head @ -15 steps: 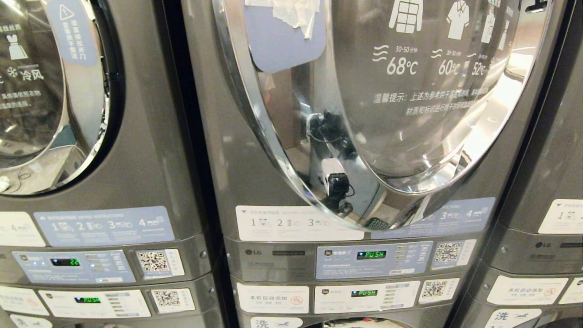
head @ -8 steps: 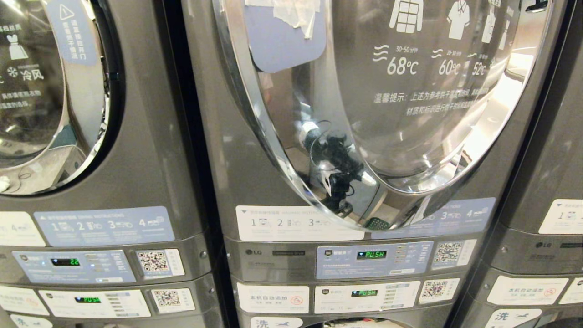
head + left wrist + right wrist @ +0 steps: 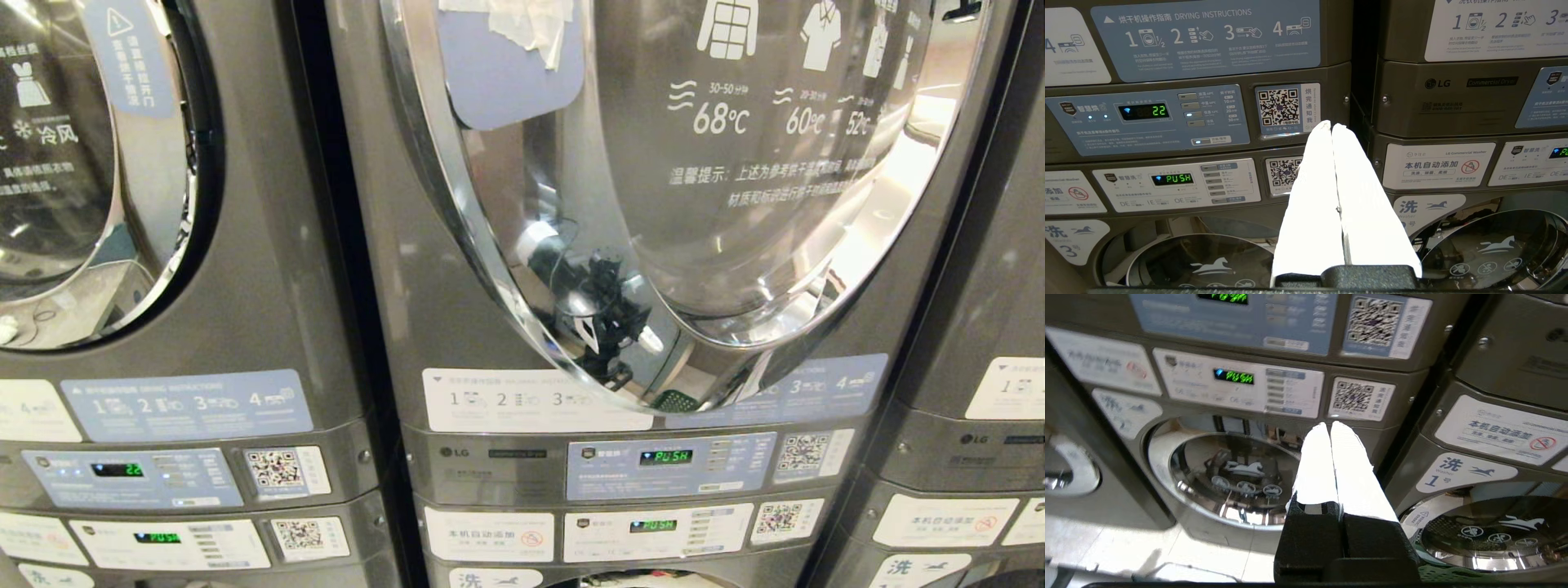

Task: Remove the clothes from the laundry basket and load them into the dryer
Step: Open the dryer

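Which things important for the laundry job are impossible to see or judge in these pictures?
- Laundry basket: only a green mesh corner shows in the right wrist view, cut by the bottom edge; no clothes visible.
- Dryer door in the head view: its top is cut off, and glass reflections hide the drum.
- Both arms: outside the head view; each shut end effector, left and right, shows only in its wrist view.

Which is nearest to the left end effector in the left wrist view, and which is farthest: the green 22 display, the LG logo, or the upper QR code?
From the left end effector:
1. Upper QR code, just beside it.
2. LG logo, on the neighbouring machine.
3. Green 22 display, far along the code's panel.
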